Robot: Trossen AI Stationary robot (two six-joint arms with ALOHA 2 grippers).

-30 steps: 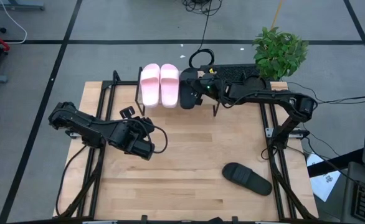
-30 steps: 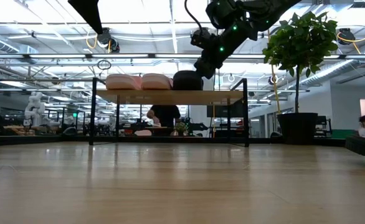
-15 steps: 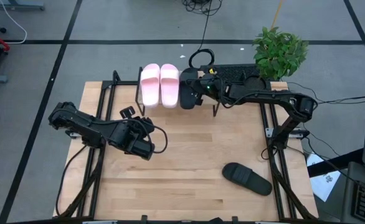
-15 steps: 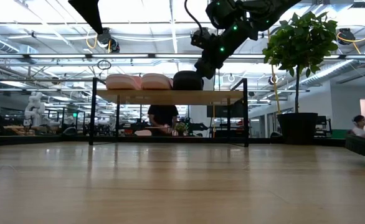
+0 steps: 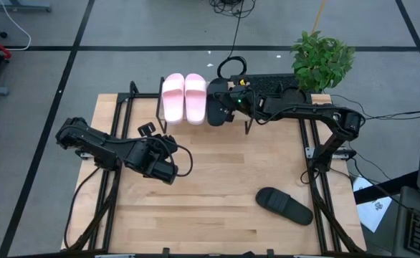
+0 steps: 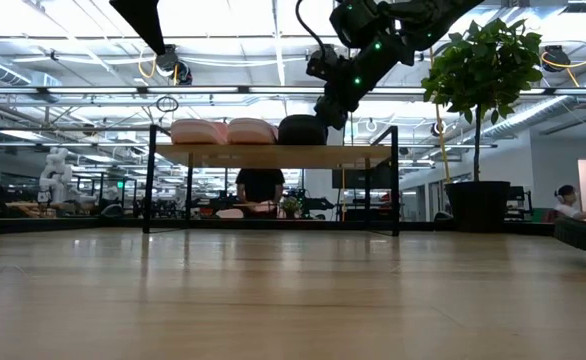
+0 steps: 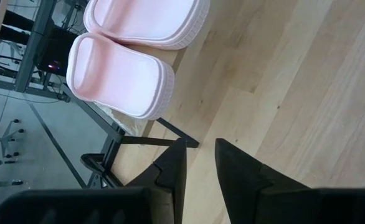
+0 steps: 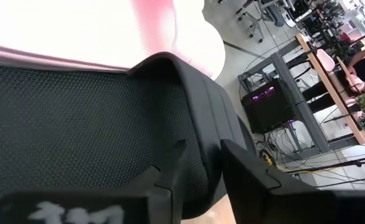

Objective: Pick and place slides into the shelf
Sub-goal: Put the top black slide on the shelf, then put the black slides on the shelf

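Observation:
Two pale pink slides (image 5: 184,97) lie side by side on the shelf (image 6: 273,155) at the table's far edge, soles on its top board. A black slide (image 5: 216,106) lies right of them on the same board. My right gripper (image 5: 228,107) reaches in from the right, slanting down. It is open, with a raised edge of that slide between its fingers (image 8: 245,168). A second black slide (image 5: 284,204) lies flat on the table near the right front. My left gripper (image 5: 173,174) hovers over the table's left middle, open with a narrow gap (image 7: 201,165) and nothing in it. My right gripper's fingers stand on either side of a smooth raised edge (image 8: 198,124) on the black slide's right side. I cannot tell whether this is the strap or the rim, or whether the fingers touch it. The slide rests on the shelf's top board.
A potted plant (image 5: 321,57) stands at the table's far right corner, with a dark keyboard-like thing (image 5: 274,82) beside it behind the shelf. The right arm (image 5: 317,115) spans the far right. Bare wood (image 5: 217,172) lies between the shelf and the loose black slide.
My right gripper has opened a little at the black slide on the shelf without shifting its place. The slide lies where it lay.

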